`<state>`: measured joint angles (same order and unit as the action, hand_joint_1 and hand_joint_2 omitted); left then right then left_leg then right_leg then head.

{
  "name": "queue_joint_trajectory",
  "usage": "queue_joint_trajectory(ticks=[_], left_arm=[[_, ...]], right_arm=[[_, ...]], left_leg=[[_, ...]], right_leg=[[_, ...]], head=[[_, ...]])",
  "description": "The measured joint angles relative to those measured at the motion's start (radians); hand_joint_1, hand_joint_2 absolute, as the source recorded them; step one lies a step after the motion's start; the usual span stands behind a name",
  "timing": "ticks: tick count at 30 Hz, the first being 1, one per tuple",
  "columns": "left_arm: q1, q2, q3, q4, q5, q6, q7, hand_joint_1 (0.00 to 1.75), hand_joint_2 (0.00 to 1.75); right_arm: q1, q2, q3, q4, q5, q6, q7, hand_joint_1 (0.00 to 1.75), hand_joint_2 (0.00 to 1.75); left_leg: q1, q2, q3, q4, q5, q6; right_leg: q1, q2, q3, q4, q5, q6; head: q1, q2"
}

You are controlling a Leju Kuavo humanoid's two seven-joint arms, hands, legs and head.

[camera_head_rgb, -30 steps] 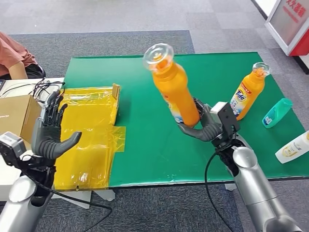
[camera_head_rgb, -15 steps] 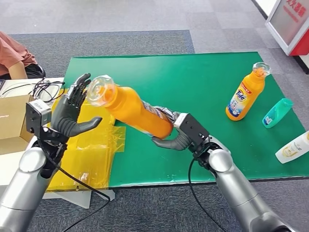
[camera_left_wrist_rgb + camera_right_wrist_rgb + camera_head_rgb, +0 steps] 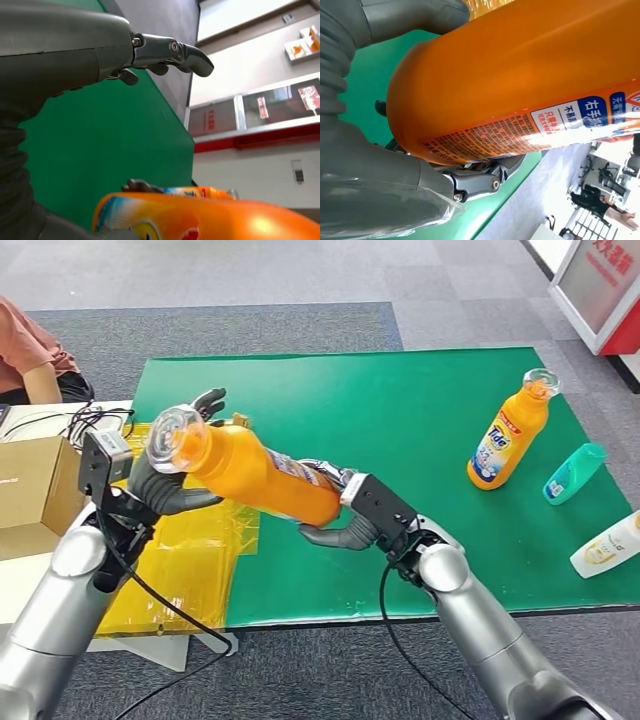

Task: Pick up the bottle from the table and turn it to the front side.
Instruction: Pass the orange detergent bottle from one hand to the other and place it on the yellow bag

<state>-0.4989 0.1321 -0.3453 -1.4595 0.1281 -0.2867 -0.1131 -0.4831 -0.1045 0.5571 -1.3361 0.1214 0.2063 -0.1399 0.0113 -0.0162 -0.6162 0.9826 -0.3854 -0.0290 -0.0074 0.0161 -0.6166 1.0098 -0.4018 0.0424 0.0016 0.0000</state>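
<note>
1. The right hand (image 3: 343, 525) was clamped around the base end of the orange bottle (image 3: 249, 472); in the right wrist view the thumb lay over the bottle (image 3: 516, 75) and the darker fingers (image 3: 486, 180) curled beneath it.
2. The bottle was held off the green table (image 3: 423, 430), nearly horizontal, above the table's left part and the edge of the yellow plastic sheet (image 3: 189, 560); its clear cap (image 3: 167, 427) pointed toward the left hand.
3. A printed label with small text ran along the bottle's side; it faced the right wrist camera.
4. The left hand (image 3: 170, 475) sat at the cap end of the bottle, fingers spread apart and thumb extended under the neck; whether it touched the bottle cannot be told from the head view.
5. In the left wrist view the left hand's fingers (image 3: 181, 50) were extended and separated from the bottle (image 3: 226, 220), which lay across the palm side.
6. A second orange bottle (image 3: 512, 435) stood on the right part of the table, tilted slightly, with its label facing the robot.
7. A teal bottle (image 3: 573, 472) stood upright near the second orange bottle; a white bottle (image 3: 607, 545) stood upright at the table's right edge.
8. A cardboard box (image 3: 34, 480) and black cables (image 3: 90, 422) sat on a white surface left of the table; a person's sleeve (image 3: 30, 345) was visible at the far left.
</note>
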Motion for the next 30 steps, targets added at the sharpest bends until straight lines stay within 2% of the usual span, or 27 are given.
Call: queue_joint_trajectory(ticks=[4,15,23,30], left_arm=[[-0.011,-0.007,-0.031,0.000,0.066,-0.037,0.023,0.00,1.75],[-0.010,-0.009,-0.070,-0.003,0.101,-0.062,0.019,0.00,1.75],[0.032,-0.029,-0.109,-0.045,0.112,-0.036,0.016,0.00,1.75],[0.013,-0.047,-0.130,-0.050,0.108,-0.002,0.033,0.00,1.75]], right_arm=[[-0.019,0.008,0.007,0.015,0.005,-0.008,0.001,1.75,1.75],[-0.042,0.012,0.016,0.051,0.013,-0.021,0.005,1.75,1.75],[-0.050,0.015,0.014,0.078,0.028,-0.038,0.005,1.75,1.75],[-0.051,0.032,0.016,0.087,0.049,-0.040,0.003,1.75,1.75]], left_leg=[[0.000,0.000,0.000,0.000,0.000,0.000],[0.000,0.000,0.000,0.000,0.000,0.000],[-0.001,0.000,0.000,0.000,0.000,0.000],[-0.001,0.000,0.000,0.000,0.000,0.000]], right_leg=[[0.000,0.000,0.000,0.000,0.000,0.000],[0.000,0.000,0.000,0.000,0.000,0.000],[0.000,0.000,0.000,0.000,0.000,0.000],[0.000,0.000,0.000,0.000,0.000,0.000]], head=[[0.000,0.000],[0.000,0.000],[0.000,0.000],[0.000,0.000]])
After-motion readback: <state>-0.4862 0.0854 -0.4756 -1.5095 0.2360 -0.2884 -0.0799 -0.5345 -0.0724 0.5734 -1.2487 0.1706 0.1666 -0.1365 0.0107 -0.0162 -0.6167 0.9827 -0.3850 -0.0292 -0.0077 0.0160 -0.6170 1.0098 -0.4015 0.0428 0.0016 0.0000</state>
